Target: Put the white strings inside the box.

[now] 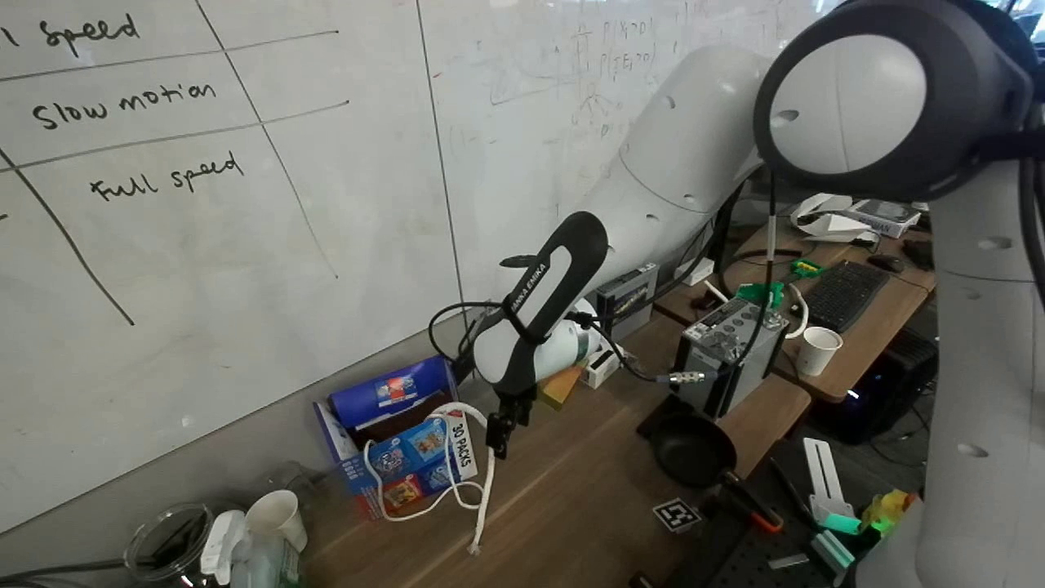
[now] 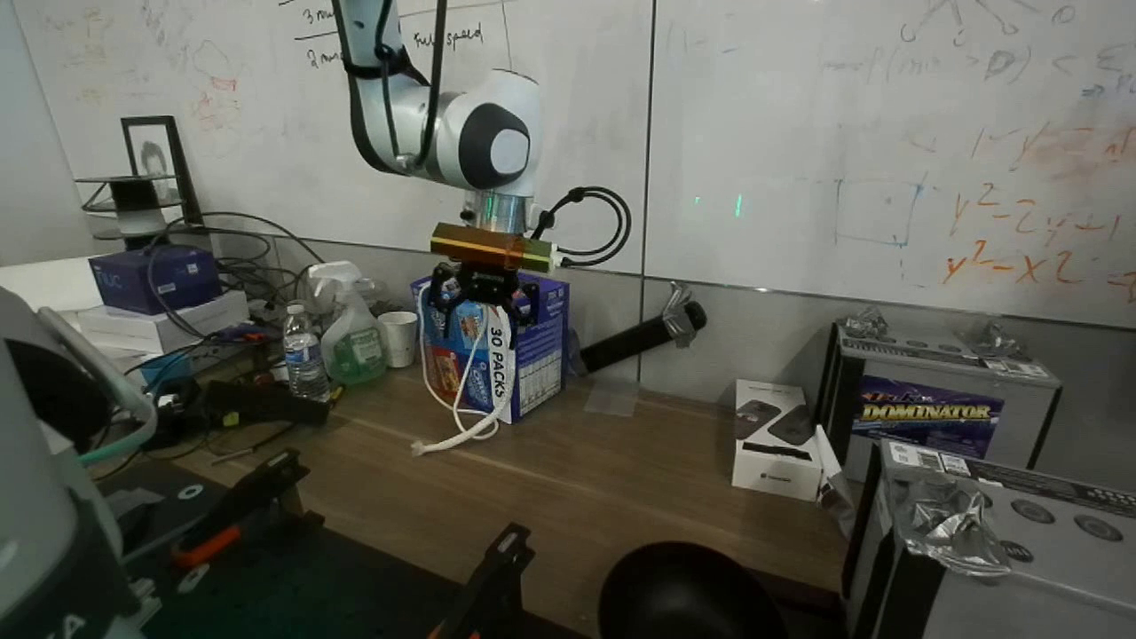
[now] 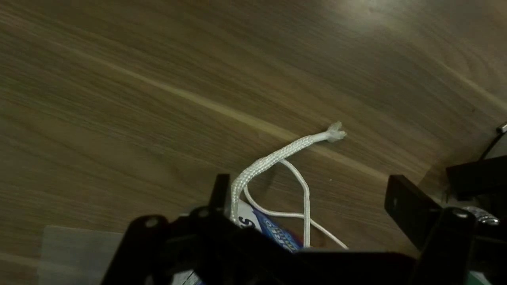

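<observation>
Black fingers loom nearest in the wrist view, parted wide, so the end effector pinches nothing that I can make out. Close beside one of them runs the thick braided stretch of the white strings; whether they touch, I can't tell. Just past that stands the box, set on the bench with its top open. In both exterior views the strings drape down its printed front, loops outside, the frayed end well below the rim; how much is tucked within is hidden from me. They look light, soft and limp to my eye, the thick part probably springy enough to keep its arch, the thin part likelier to swing or catch on a fingertip. Nothing fragile there, though the frayed end might snag. I'd take hold midway down the thick length, since tugging a loop could tip a box that is probably light.
</observation>
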